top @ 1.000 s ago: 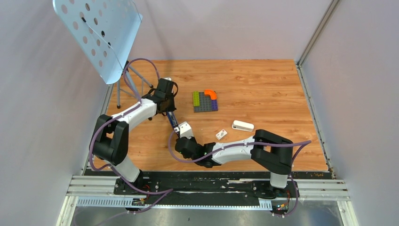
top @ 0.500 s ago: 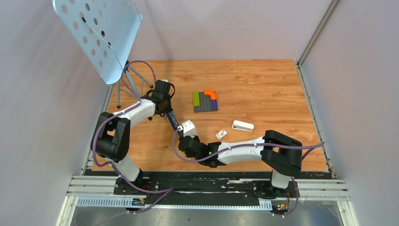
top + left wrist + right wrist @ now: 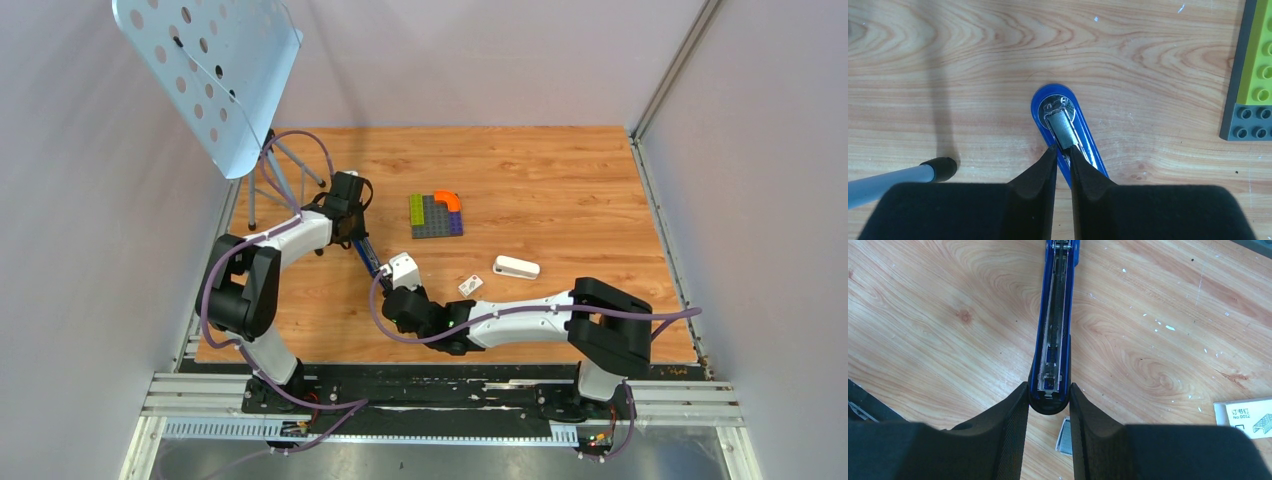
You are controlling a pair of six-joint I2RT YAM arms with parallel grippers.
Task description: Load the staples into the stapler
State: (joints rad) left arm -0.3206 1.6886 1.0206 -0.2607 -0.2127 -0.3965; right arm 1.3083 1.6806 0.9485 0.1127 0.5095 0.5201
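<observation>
- The stapler lies on the wooden surface, left of centre in the top view, stretched between the two arms.
- The left pincer is at the stapler's far end. Its fingers are pressed almost together on a grey ridged strip of staples above the rounded blue base.
- The right pincer is closed on the stapler's black near end, one finger against each side.
- In the right wrist view the stapler's long silver channel lies open, with a spring running along it.
- More staples, a short grey ridged strip, lie on the surface just below the stapler's black end, between the right fingers, outside the channel.
- The small white box sits at the right edge of that view, apart from the strip. Its contents cannot be seen.
- The multicoloured block plate and a white bar rest farther right.
</observation>
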